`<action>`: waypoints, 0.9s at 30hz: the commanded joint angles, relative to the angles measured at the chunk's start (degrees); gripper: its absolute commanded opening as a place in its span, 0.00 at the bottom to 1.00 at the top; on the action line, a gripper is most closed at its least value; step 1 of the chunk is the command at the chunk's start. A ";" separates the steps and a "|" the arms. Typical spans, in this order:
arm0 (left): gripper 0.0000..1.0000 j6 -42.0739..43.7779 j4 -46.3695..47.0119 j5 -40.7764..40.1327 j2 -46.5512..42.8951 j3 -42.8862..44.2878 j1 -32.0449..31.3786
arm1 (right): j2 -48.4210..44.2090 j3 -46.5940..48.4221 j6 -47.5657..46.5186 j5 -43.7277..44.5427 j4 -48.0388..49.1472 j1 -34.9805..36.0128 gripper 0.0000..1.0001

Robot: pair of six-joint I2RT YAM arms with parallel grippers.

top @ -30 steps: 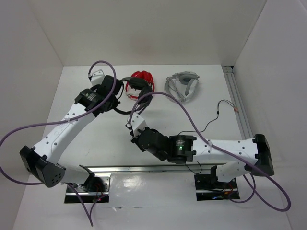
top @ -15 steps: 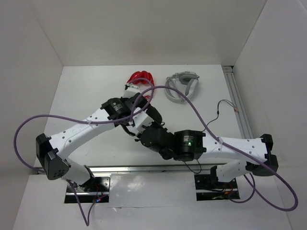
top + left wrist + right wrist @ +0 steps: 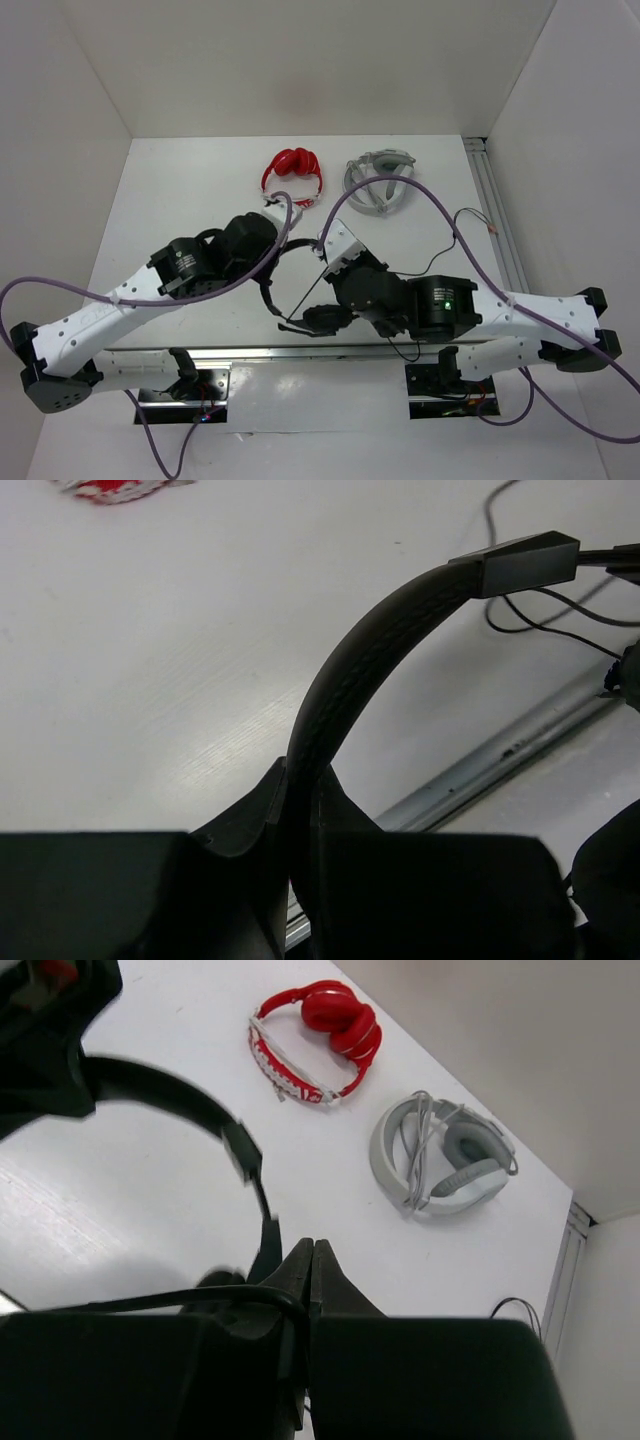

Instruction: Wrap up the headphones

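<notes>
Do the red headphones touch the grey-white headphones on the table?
No, the right wrist view shows the red headphones and the grey-white headphones lying apart, with bare white table between them.

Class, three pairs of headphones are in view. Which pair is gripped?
The black over-ear headphones: the left fingers pinch them, while the red headphones and grey-white headphones lie untouched.

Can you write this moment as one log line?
headphones | left gripper shut on headband | right gripper shut on cable | cable end loose on table
</notes>
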 commanded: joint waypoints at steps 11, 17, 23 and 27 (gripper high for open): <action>0.00 7.86 -1.04 13.71 -8.47 0.63 -5.66 | -6.92 -9.75 -7.37 2.37 19.05 -9.37 0.15; 0.00 6.55 -4.29 11.87 -10.23 5.19 -5.66 | -5.87 -9.75 -4.38 -12.94 21.32 -20.01 0.19; 0.00 4.71 -4.30 11.96 -12.07 7.64 -5.66 | -4.72 -15.81 -3.24 -29.12 31.33 -27.65 0.26; 0.00 2.16 -4.82 9.93 -12.08 11.60 -5.66 | -3.58 -21.16 -0.08 -43.59 38.62 -33.55 0.27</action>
